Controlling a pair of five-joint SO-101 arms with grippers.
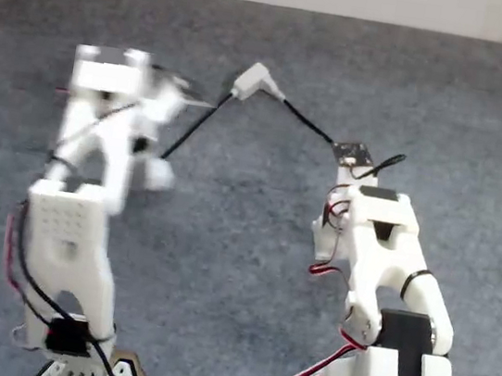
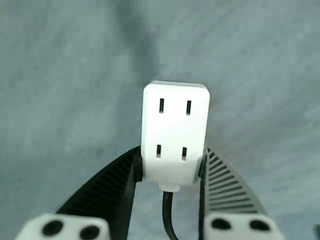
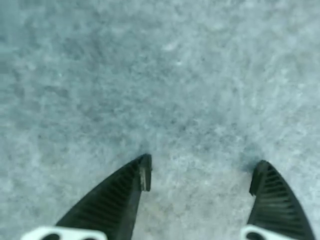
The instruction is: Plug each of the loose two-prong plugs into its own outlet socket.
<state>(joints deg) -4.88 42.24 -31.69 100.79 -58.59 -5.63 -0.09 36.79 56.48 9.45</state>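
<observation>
Currently the step in hand is presenting the outlet: the left gripper (image 2: pixel 172 152) has its jaws clamped on the sides of the outlet block (image 2: pixel 175 125), held over the carpet (image 3: pixel 150 75), both sockets vacant. Right gripper (image 3: pixel 202 165) — jaws wide apart, empty — must next secure a plug. A black cord (image 1: pixel 311 124) trails between the arms — likely snag risk.

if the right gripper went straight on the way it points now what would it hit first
Most likely the bare grey carpet. The right gripper is open, with nothing held and nothing else ahead of it. How far off the carpet lies is unclear.
</observation>
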